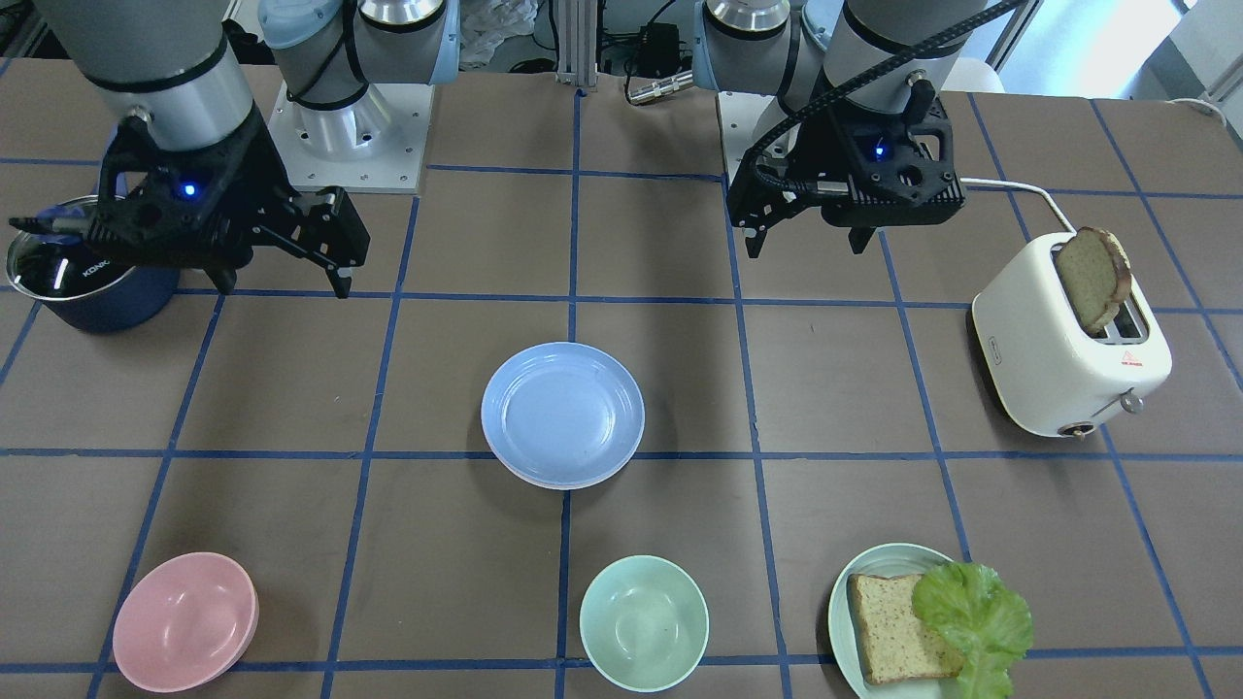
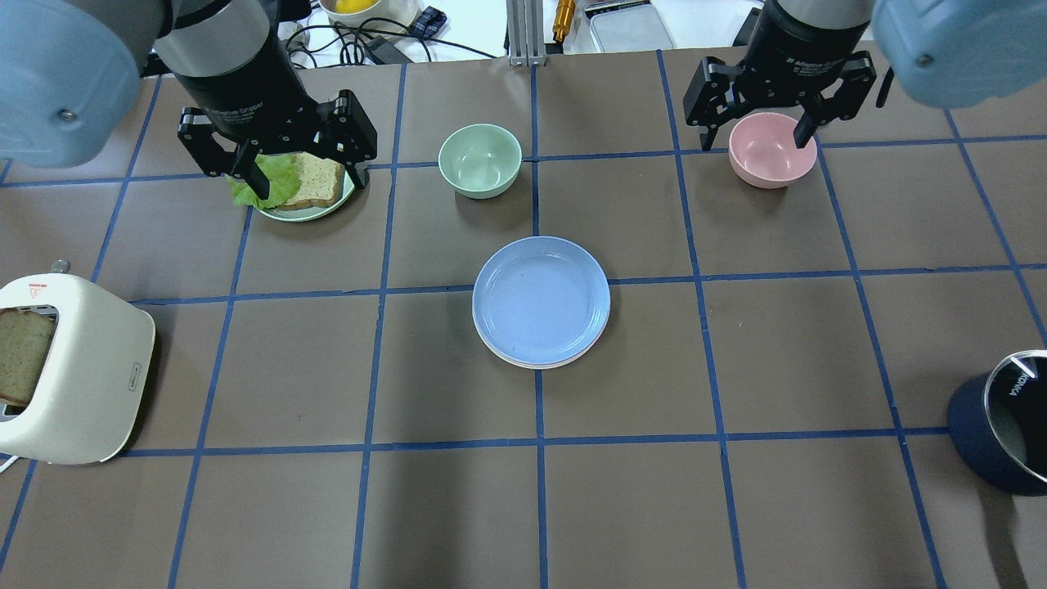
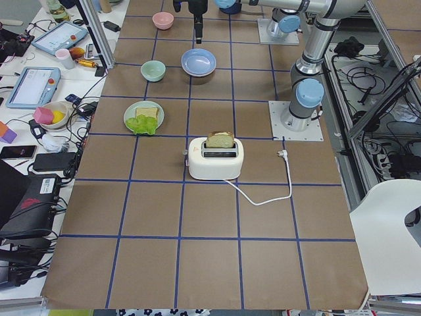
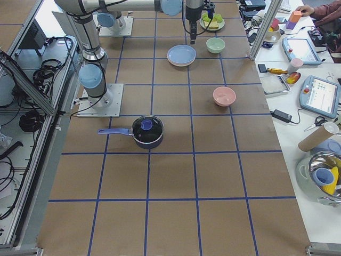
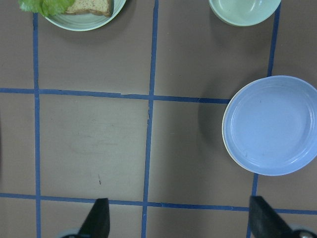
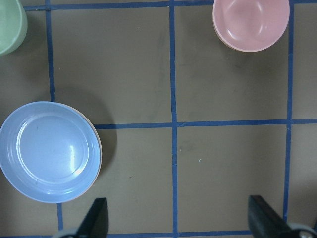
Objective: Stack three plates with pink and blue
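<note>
The light blue plate (image 1: 563,413) lies on top of a stack at the table's middle, also in the overhead view (image 2: 541,298) and both wrist views (image 5: 271,124) (image 6: 49,151). A pale rim (image 2: 532,365) shows under its edge; the pink and cream-white plates are otherwise hidden beneath it. My left gripper (image 1: 806,238) (image 2: 309,182) is open and empty, raised high over bare table, away from the stack. My right gripper (image 1: 284,286) (image 2: 752,143) is open and empty, raised high over bare table.
A pink bowl (image 2: 772,149) and a mint bowl (image 2: 480,159) stand beyond the stack. A pale green plate (image 1: 845,602) holds bread and lettuce. A white toaster (image 2: 74,384) with bread stands at my left, a dark blue pot (image 2: 1002,433) at my right.
</note>
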